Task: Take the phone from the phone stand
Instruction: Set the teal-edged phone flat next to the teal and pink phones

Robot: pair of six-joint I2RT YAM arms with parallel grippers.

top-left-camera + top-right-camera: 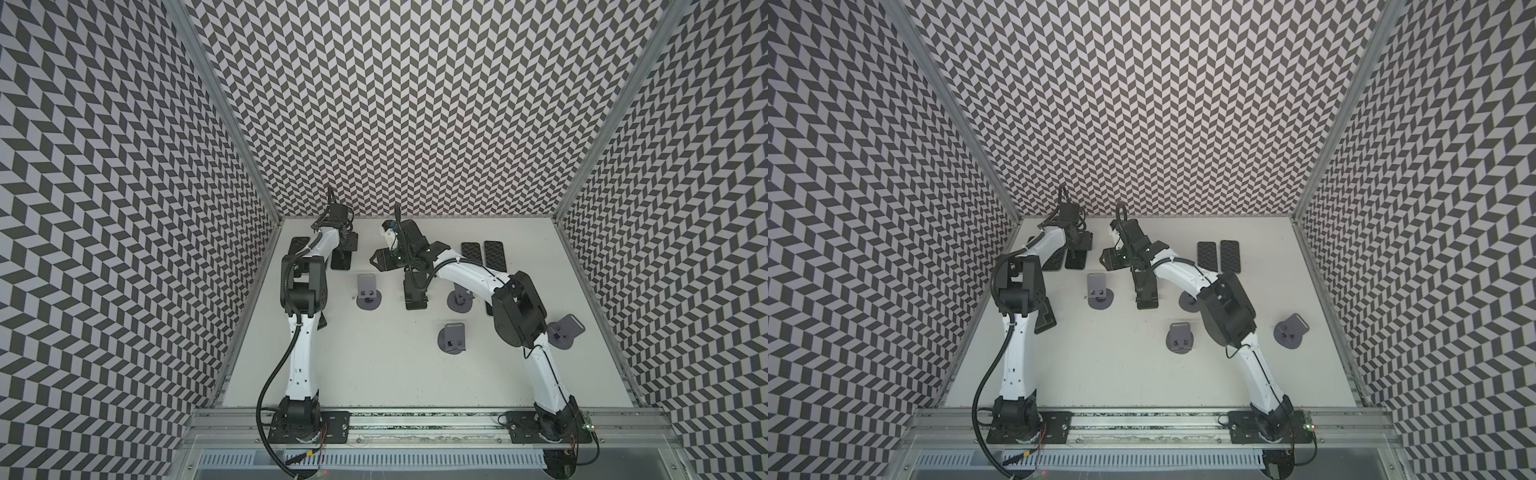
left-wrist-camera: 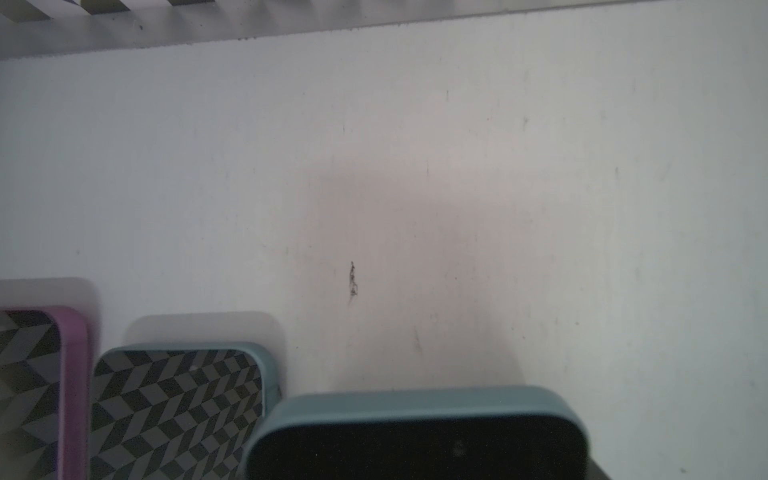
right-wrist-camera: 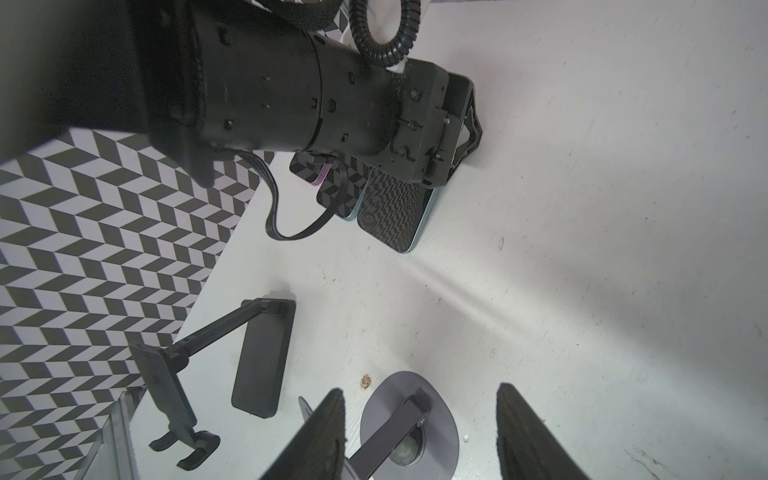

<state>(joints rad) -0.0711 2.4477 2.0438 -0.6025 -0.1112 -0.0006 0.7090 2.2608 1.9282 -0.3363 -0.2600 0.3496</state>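
Phone (image 3: 390, 216) looked stiff, light, slick-faced; left gripper (image 3: 419, 176) clamped its teal case across the 2 long edges, best hold; right gripper (image 3: 422, 390) fingers spread, empty.

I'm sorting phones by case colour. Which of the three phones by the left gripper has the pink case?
The pink-cased phone, lying flat nearest the side wall; the flat phone beside it and the tilted phone both have blue rims.
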